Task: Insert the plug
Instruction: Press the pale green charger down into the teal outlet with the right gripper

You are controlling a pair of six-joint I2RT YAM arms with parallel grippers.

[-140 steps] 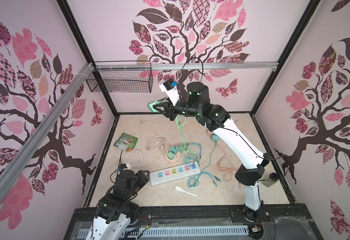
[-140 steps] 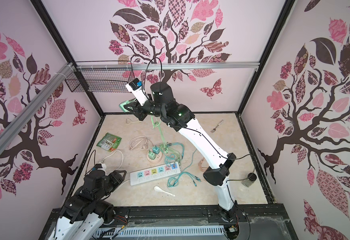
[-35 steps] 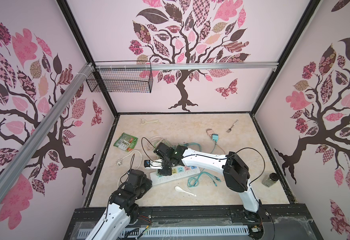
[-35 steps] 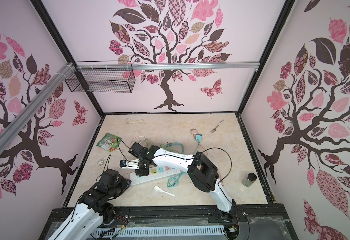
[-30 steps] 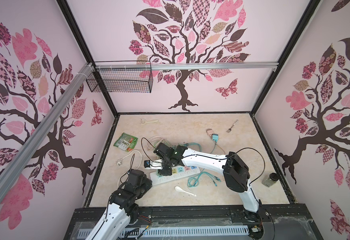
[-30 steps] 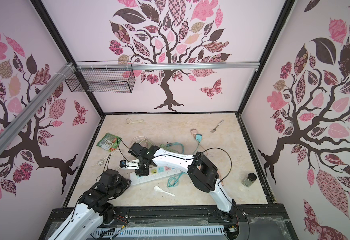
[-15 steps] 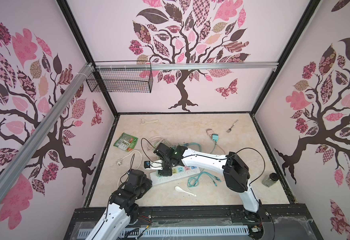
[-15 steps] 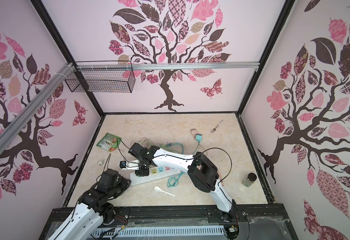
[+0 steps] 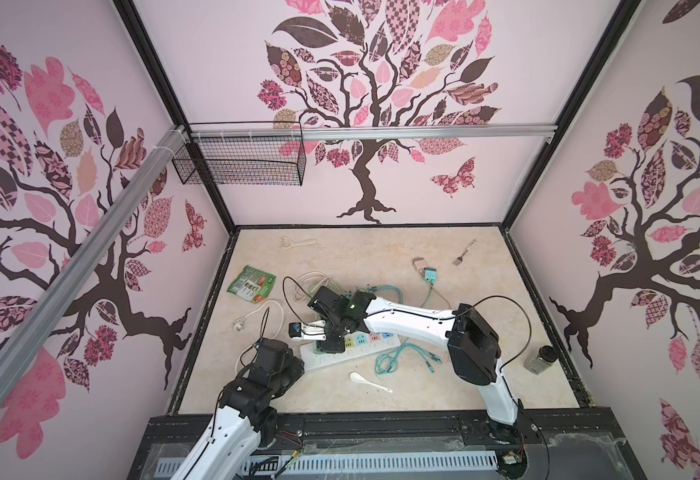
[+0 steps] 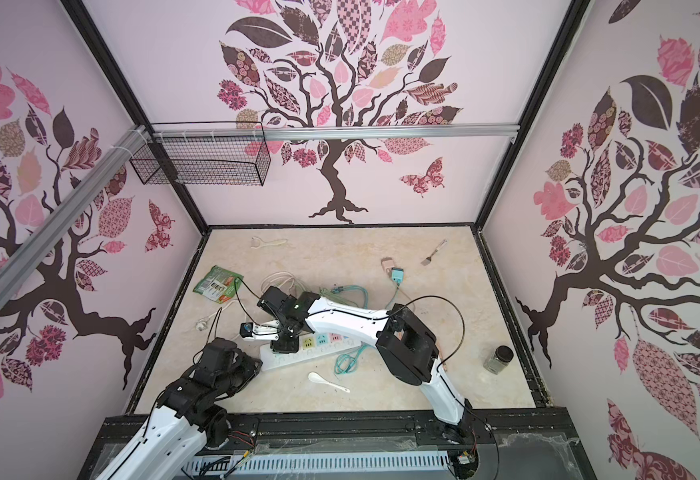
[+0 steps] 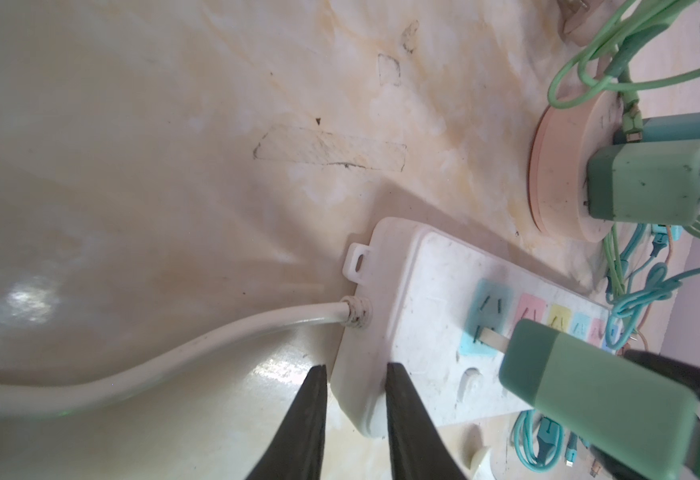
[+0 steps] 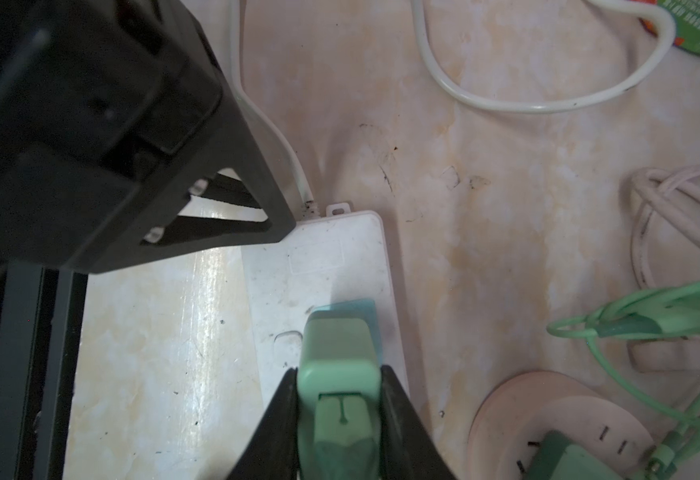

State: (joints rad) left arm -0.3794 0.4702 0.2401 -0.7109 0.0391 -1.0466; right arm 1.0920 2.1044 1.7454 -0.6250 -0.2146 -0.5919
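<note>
- The left gripper stands at the cord end of the power strip. Its jaws are narrow, one finger beside the end wall and one over the top, likely to steady the strip. Whether it truly pinches I cannot tell.
- The strip's white cord trails away from that end.
- The green plug leans over the first, blue socket. One prong is just entering a slot, and the body is not yet seated.
- The right gripper clamps the plug by its sides, presumably to press it home.
</note>
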